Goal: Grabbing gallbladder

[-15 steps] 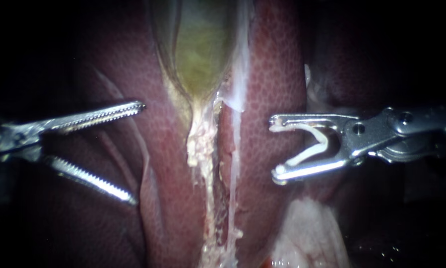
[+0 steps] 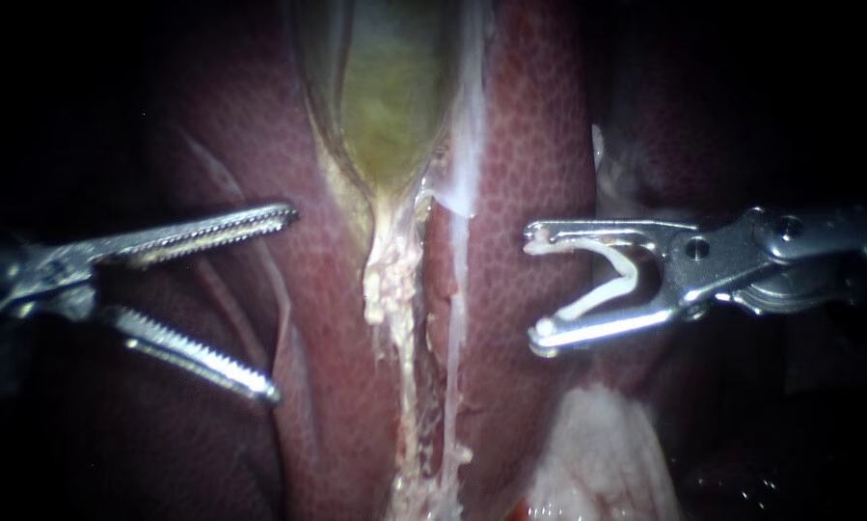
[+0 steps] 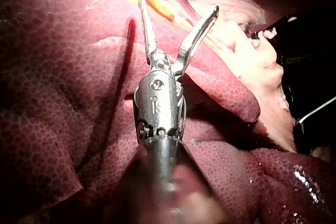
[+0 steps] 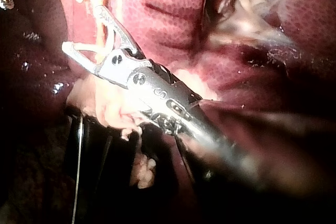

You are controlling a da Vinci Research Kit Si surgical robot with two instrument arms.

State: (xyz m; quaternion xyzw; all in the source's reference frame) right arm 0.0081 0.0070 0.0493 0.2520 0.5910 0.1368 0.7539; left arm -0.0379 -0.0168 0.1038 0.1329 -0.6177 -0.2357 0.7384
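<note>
Left instrument [image 2: 281, 301]: toothed jaws spread wide, nothing between them. It sits over the liver [image 2: 529, 174] lobe on its own side of the central groove, tips aimed at the groove. My read: opened ready for a bite, not yet at the target. Can't tell whether the lower jaw touches the liver surface.

Right instrument [image 2: 534, 287]: jaws stand apart but carry an open white clip [image 2: 607, 280], one leg seated against each jaw, so they are holding it. It's across the groove, well apart from the left one – looks parked clear of the grab.

Between the two tips, a ragged pale strand [image 2: 390, 280] runs down the groove.

Gallbladder [image 2: 390, 96]: the green-yellow sac at the far end of the groove, narrowing into that strand. Neither instrument touches it. In the left wrist view the yellowish tissue lies just ahead of the open tips.

In the way: a liver fold between the left jaws and the sac, and a thin white membrane [image 2: 464, 145] along the sac's far edge. Risk – closing early pinches liver or the strand instead of the gallbladder wall.
</note>
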